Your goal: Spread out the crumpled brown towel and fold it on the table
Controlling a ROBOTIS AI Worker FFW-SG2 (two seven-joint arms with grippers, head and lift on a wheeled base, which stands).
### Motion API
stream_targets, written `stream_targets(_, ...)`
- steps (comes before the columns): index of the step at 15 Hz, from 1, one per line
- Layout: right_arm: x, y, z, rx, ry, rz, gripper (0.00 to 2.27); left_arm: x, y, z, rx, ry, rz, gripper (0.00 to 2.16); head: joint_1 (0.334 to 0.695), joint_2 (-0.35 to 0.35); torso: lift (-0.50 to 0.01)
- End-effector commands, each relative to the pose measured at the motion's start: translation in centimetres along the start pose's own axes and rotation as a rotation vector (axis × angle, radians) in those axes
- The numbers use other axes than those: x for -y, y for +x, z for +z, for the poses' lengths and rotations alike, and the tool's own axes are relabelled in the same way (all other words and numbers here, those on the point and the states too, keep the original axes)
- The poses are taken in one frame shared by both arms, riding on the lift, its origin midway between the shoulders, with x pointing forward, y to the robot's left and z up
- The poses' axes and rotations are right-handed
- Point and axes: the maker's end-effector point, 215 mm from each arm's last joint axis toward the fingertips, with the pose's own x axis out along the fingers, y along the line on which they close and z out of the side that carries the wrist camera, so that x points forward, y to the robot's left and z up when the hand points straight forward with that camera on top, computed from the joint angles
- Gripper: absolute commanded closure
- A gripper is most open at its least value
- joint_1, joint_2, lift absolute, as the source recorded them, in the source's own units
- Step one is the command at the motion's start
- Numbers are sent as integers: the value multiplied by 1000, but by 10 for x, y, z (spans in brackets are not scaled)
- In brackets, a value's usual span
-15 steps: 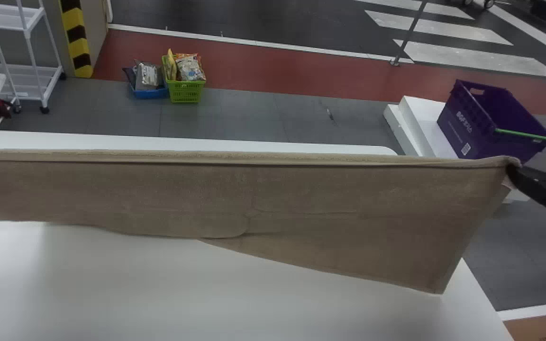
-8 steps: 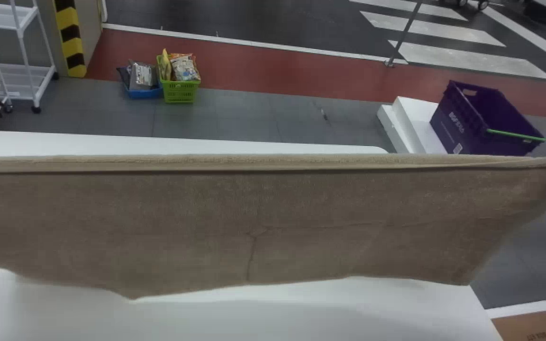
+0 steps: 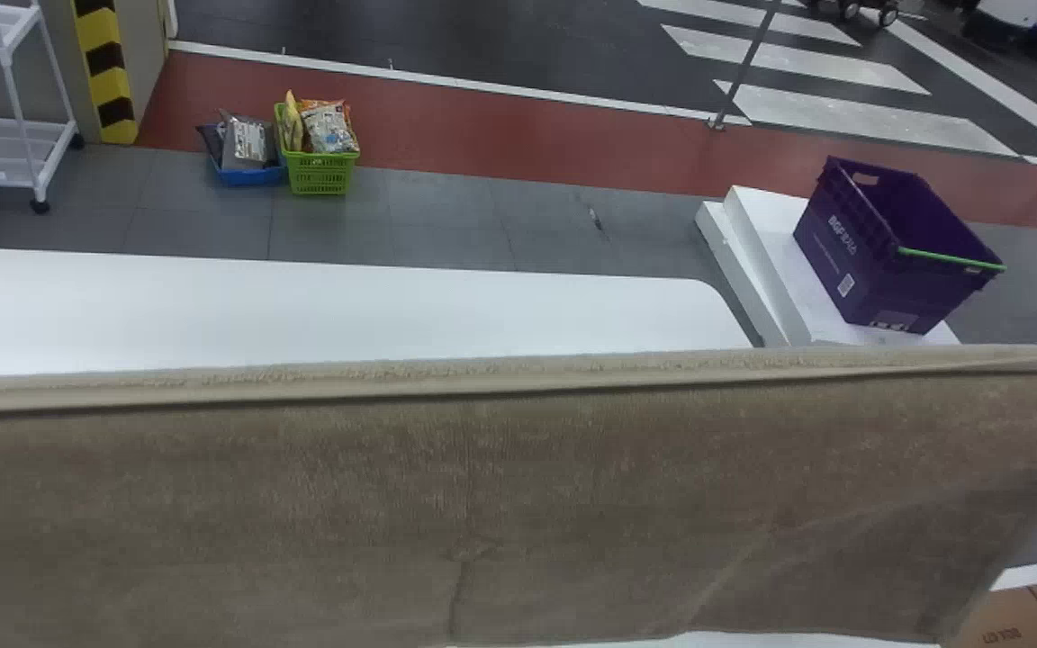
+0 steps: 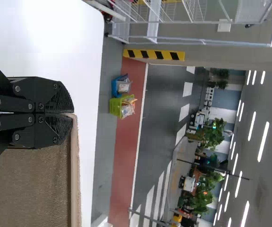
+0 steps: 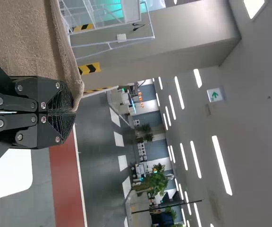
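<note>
The brown towel point(image 3: 482, 486) hangs stretched out across the whole width of the head view, its thick top edge nearly straight and its lower part over the white table point(image 3: 329, 310). In the left wrist view, my left gripper point(image 4: 72, 114) is shut on a corner of the towel point(image 4: 32, 184). My right gripper point(image 5: 74, 112) is shut on the other end of the towel point(image 5: 27, 38), seen in the right wrist view. A faint crease runs down the cloth's middle.
Beyond the table's far edge, a purple crate point(image 3: 888, 243) stands on white blocks point(image 3: 752, 261) at the right. Green point(image 3: 320, 171) and blue point(image 3: 248, 173) baskets stand on the floor; a white rack point(image 3: 32, 153) is at far left. A cardboard box point(image 3: 1023, 619) lies at lower right.
The towel has come nearer in the head view and spans more of it, baring more of the table's far side. The right gripper has passed out of the head view's right edge.
</note>
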Motion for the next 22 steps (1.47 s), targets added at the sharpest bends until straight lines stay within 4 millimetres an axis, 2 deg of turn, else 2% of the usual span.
stream_targets(1, -4, -9, 4, 3, -18, -14, 1949, -2, -24, 3, 19, -50, -14, 1561, 695, -286, -127)
stream_targets(5, 0, -28, 12, 19, -30, -54, 1949, -9, -32, 15, 60, -45, 7, 1561, 695, -293, -127)
stream_targets(7, 9, -25, 2, -12, -31, -71, 1949, -6, -27, 20, 73, -42, -4, 1561, 695, -299, -127)
stream_targets(8, 14, -17, -7, -35, -30, -73, 1949, -3, -16, 17, 59, -41, -14, 1561, 695, -302, -127)
stream_targets(10, 21, 2, -24, -78, -46, -62, 1949, 9, 18, 4, 7, -31, -29, 1561, 695, -308, -127)
stream_targets(13, 27, 15, -33, -103, -79, -66, 1949, 26, 39, -4, -26, -19, -56, 1561, 695, -321, -127)
stream_targets(14, 23, 21, -38, -118, -72, -49, 1848, 27, 42, -5, -30, -17, -54, 1561, 695, -329, -127)
stream_targets(16, -9, 43, -44, -139, -118, 70, 1180, 27, 49, -4, -31, -9, -37, 1561, 695, -326, -127)
stream_targets(17, -28, 56, -54, -168, -129, 127, 552, 28, 52, -4, -31, -6, -33, 1561, 695, -309, -127)
stream_targets(18, -54, 71, -61, -190, -178, 204, 107, 29, 56, -4, -33, -7, -35, 1561, 695, -288, -127)
stream_targets(19, -87, 87, -78, -227, -227, 294, 97, 27, 62, -8, -43, -17, -34, 1561, 695, -255, -127)
stream_targets(20, -112, 102, -98, -260, -270, 341, 154, 26, 66, -11, -52, -24, -33, 1561, 695, -215, -127)
stream_targets(21, -143, 120, -124, -279, -342, 392, 157, 24, 68, -14, -57, -32, -32, 1561, 695, -168, -127)
stream_targets(22, -171, 137, -148, -293, -412, 434, 157, 22, 69, -15, -61, -40, -34, 1565, 695, -77, -127)
